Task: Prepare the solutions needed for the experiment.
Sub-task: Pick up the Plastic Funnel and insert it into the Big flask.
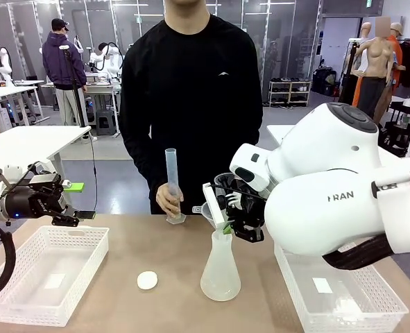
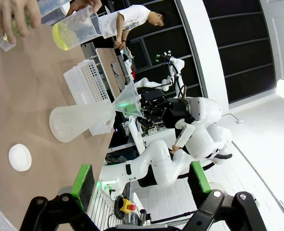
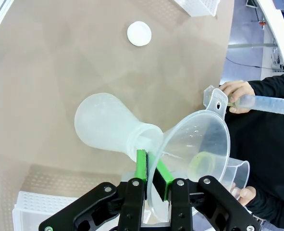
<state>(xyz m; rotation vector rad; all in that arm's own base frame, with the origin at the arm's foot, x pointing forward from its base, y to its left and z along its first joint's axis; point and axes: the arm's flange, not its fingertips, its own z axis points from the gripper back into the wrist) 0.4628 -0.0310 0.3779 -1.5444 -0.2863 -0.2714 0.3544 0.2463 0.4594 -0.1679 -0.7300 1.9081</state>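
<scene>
Beyond your right gripper (image 3: 151, 169), the funnel (image 3: 199, 144) covers most of the beaker (image 3: 239, 169); the frame edge cuts the cylinder (image 3: 271, 104).

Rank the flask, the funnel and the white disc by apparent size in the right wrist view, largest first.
1. The funnel: clearly largest. The funnel sits nearer the camera.
2. The flask: next.
3. The white disc: clearly smallest.

Your front camera faces the person across the tan table (image 1: 156, 250); all views share the frosted conical flask (image 1: 220, 274), left wrist distant, right wrist close.
</scene>
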